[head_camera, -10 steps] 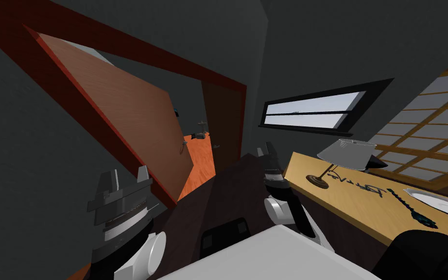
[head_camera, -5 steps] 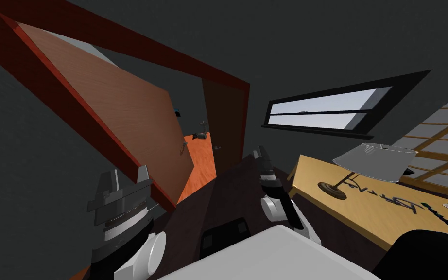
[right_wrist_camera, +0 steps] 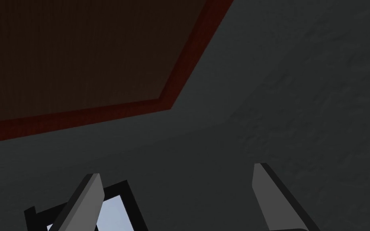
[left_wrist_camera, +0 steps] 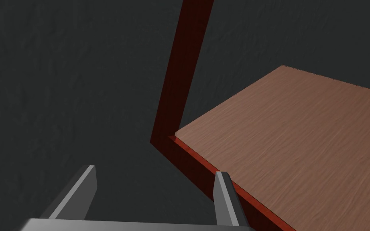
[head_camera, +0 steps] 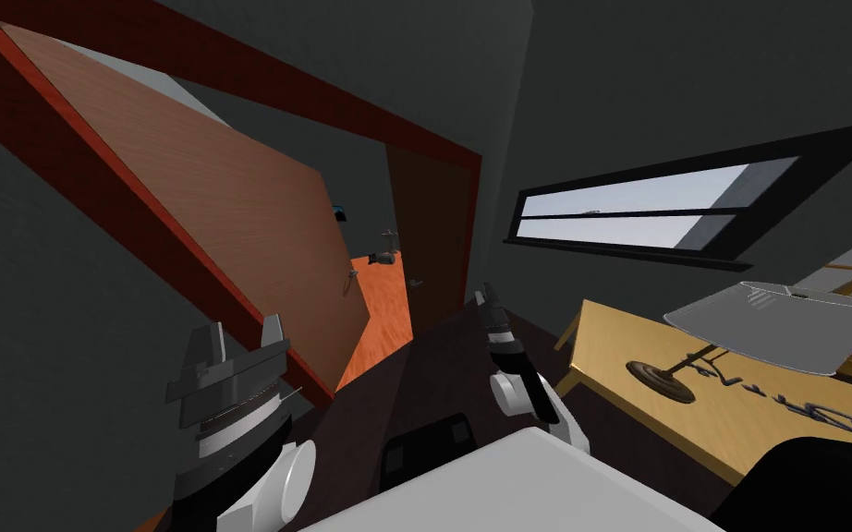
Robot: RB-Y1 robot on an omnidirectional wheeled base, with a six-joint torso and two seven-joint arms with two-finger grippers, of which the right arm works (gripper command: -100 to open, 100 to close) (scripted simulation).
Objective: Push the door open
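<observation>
You see brown wood-grain door (head_camera: 230, 212) ajar in dark red frame (head_camera: 184, 263) | your left gripper (head_camera: 237, 334) spread, near frame | right gripper (head_camera: 486, 297) spread

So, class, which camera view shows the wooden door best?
The head view: most of the door shows, ajar in its red frame, handle included. The left wrist view shows one corner of its panel beside the frame. The right wrist view shows a dark brown panel with red trim; whether that is the door, I cannot tell.

A grey-shaded lamp (head_camera: 775, 323) stands on a yellow table (head_camera: 614, 346) near a long window (head_camera: 637, 211).
</observation>
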